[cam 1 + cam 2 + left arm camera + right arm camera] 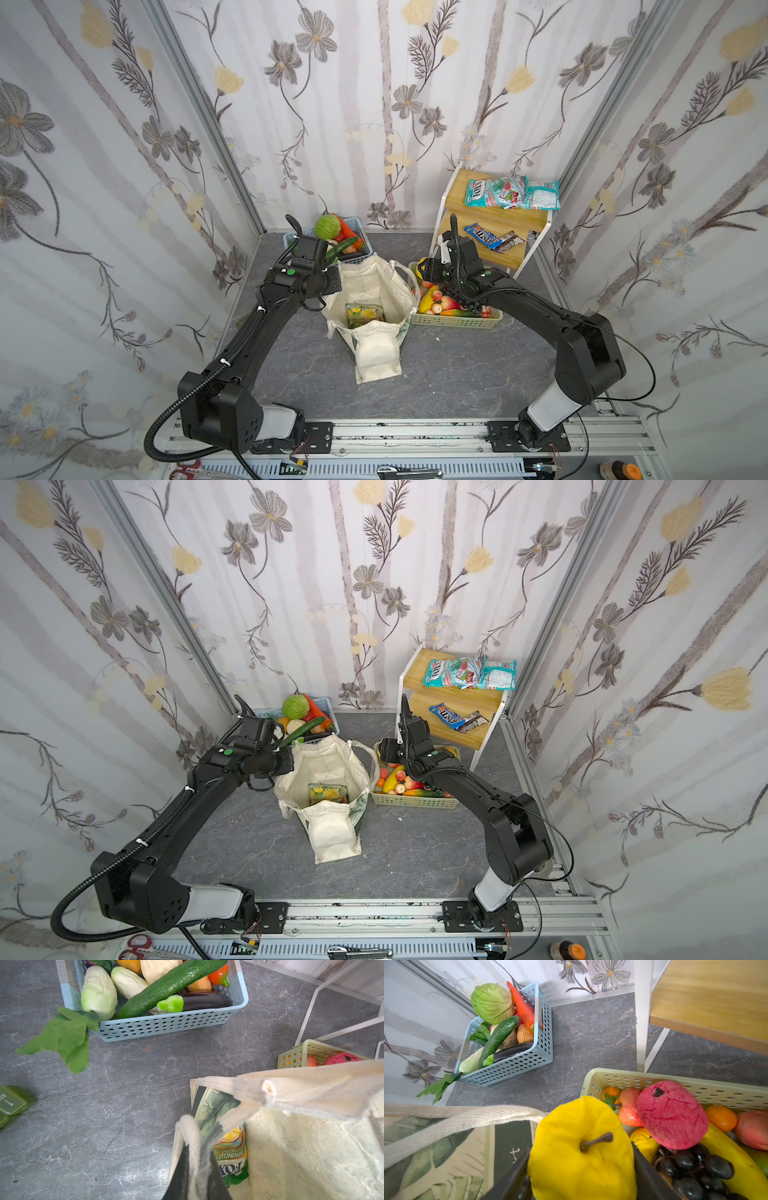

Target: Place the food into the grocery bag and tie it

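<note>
Yellow fruit [581, 1147] is clamped in my right hand [581, 1169] over the pale green basket [457, 321]; the grocery bag [374, 282] stands at nine o'clock, its handle pinched by my left hand [198, 1172]. If the handle slips, the mouth sags and the fruit may miss.

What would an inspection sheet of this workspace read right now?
Surface: grey marbled tabletop.
Job's things: grocery bag stands open; snack packet inside; yellow fruit not yet in.
Clutter: blue basket of vegetables, pale green basket of fruit, shelf with sweet packets, green box.
Grippers: left gripper shut on the grocery bag's handle; right gripper shut on the yellow fruit, at the pale green basket's edge.
Cables: black conduit along the left arm; thin cable looped beside the right arm.
Surroundings: floral wall panels, aluminium rail in front.
</note>
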You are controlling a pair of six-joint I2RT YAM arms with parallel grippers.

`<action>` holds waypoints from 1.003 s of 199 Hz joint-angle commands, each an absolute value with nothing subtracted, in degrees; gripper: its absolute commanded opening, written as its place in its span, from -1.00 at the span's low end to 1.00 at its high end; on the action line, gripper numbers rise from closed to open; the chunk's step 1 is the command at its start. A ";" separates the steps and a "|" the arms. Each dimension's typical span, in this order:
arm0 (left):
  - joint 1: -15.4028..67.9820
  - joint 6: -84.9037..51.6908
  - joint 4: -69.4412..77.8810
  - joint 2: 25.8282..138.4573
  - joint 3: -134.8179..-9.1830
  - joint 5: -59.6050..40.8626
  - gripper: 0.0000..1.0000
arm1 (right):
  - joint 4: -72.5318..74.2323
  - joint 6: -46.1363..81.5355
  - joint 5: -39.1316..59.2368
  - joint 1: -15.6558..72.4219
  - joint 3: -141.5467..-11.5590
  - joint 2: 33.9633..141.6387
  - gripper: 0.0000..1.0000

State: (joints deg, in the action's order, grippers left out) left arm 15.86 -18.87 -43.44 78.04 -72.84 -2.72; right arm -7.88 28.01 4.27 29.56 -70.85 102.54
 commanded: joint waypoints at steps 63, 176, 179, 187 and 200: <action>15.83 -19.60 -42.62 78.22 -72.08 -3.93 -0.91 | -7.54 27.54 5.88 29.65 -71.54 96.86 0.31; 15.86 -20.39 -42.05 77.87 -72.00 -3.95 -0.91 | -6.94 27.08 8.54 34.59 -74.25 91.85 0.31; 15.89 -20.39 -42.07 77.89 -72.03 -3.95 -0.91 | -6.94 27.03 8.64 34.84 -74.44 91.96 0.31; 15.88 -20.39 -42.11 77.79 -71.98 -3.94 -0.91 | -7.10 26.97 8.94 35.50 -74.99 92.09 0.31; 15.82 -20.47 -42.08 77.62 -71.91 -3.95 -0.91 | -7.28 26.73 9.04 36.89 -75.74 92.19 0.31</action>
